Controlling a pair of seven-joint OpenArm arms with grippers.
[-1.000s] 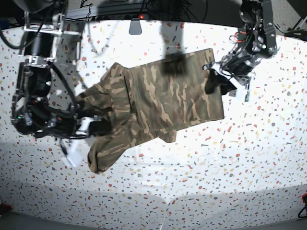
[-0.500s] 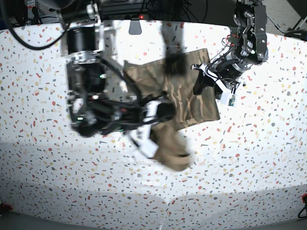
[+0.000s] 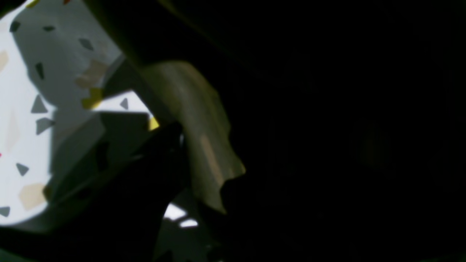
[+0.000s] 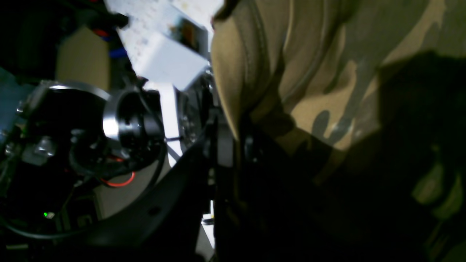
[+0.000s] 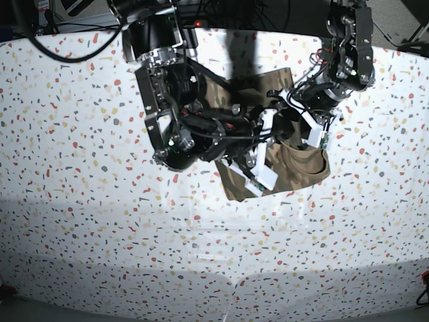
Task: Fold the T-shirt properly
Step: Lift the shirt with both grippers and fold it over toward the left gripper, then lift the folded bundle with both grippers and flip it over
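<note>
The camouflage T-shirt (image 5: 301, 166) lies bunched on the speckled white table (image 5: 100, 221), mostly covered by both arms. A tan part shows at its lower right. My right gripper (image 5: 276, 142) reaches across from the left and is shut on a seamed edge of the T-shirt (image 4: 327, 72), which runs between its fingers (image 4: 222, 145). My left gripper (image 5: 289, 119) comes down from the upper right onto the shirt's right side. In the left wrist view, a raised fold of the T-shirt (image 3: 196, 120) hangs beside one dark finger (image 3: 160, 145). The rest of that view is black, so its jaws are hidden.
The two arms cross closely over the shirt. A white block (image 5: 263, 176) on the right arm hangs over the shirt's front edge. The left arm's wrist (image 4: 127, 120) sits close to my right gripper. Dark frame and cables (image 5: 201, 13) run along the table's back edge.
My right arm has swung from the table's left across to the right, carrying the shirt's left half over the rest. The spread-out shirt is now a compact bundle. The left arm barely moved.
</note>
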